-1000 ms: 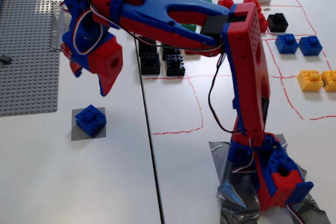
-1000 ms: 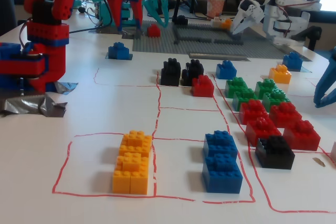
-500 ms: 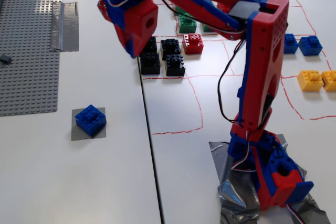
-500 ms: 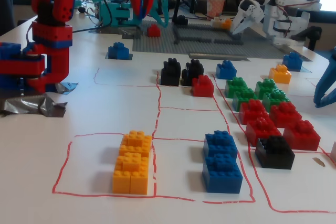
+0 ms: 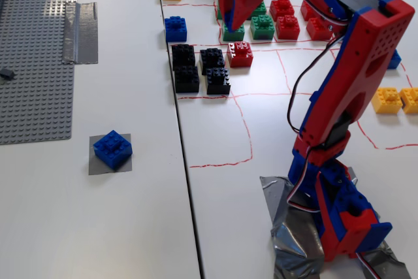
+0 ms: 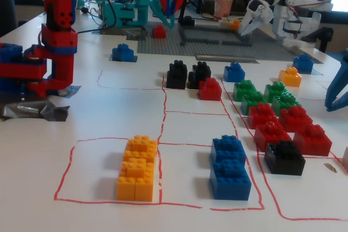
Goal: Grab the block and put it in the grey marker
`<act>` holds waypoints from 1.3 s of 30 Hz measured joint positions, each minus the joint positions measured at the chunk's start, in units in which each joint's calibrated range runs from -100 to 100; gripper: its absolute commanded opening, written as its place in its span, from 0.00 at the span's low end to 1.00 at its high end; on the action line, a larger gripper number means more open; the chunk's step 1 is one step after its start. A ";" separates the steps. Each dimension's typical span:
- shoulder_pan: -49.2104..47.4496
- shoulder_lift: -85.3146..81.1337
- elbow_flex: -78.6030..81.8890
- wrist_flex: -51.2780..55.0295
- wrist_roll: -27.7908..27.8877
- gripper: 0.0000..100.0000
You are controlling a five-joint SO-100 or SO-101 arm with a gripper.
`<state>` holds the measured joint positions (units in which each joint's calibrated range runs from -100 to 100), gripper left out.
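One block: blue block (image 5: 112, 149) sits on the grey marker (image 5: 95, 163), left of the table seam in a fixed view.
Gripper: gripper (image 5: 236, 23) hangs above the green bricks (image 5: 251, 27), well apart from the block, holding nothing.
Jaws: cannot tell whether apart or together.
Black bricks: black bricks (image 5: 200, 70) in a cluster inside red lines.
Baseplate: grey baseplate (image 5: 36, 50) at far left.

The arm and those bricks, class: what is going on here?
The arm's gripper hangs over the green bricks, apart from the block, and no brick shows in it. The block sits on the grey marker, a little skewed. Whether the gripper is open or shut cannot be told.
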<state>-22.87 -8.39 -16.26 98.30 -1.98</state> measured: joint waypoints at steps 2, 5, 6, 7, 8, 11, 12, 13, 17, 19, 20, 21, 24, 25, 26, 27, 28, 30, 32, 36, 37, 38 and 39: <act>1.61 -1.59 1.27 0.00 0.68 0.00; 5.71 -4.17 2.27 0.40 1.37 0.00; 7.32 -4.59 2.27 0.57 1.76 0.00; 8.71 -5.01 2.91 0.57 2.15 0.00; 10.10 -5.26 3.72 0.57 2.59 0.00; 14.64 -5.34 5.27 0.57 3.57 0.00; 16.47 -5.34 5.27 0.57 3.91 0.00; 18.37 -5.34 5.27 0.57 4.10 0.00; 24.30 -5.42 8.72 -2.83 5.13 0.00; 25.47 -5.42 10.26 -4.85 5.37 0.00; 25.69 -5.42 10.99 -5.83 5.37 0.00; 25.91 -5.42 11.63 -6.72 5.37 0.00; 25.98 -5.42 11.72 -8.01 5.32 0.00; 25.98 -5.42 11.99 -8.09 5.32 0.00; 26.34 -5.42 12.62 -8.90 5.37 0.00; 26.86 -5.42 13.53 -9.55 5.37 0.00; 27.52 -5.42 14.62 -10.44 5.37 0.00; 28.91 -5.42 17.08 -12.46 5.37 0.00; 30.00 -5.42 19.53 -14.72 5.37 0.00; 30.15 -5.34 22.07 -17.96 5.37 0.00; 30.08 -5.17 22.07 -18.45 5.37 0.00; 29.93 -5.01 22.07 -18.85 5.37 0.00; 29.86 -5.01 22.07 -18.93 5.32 0.00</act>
<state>6.99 -13.39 5.81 79.37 3.35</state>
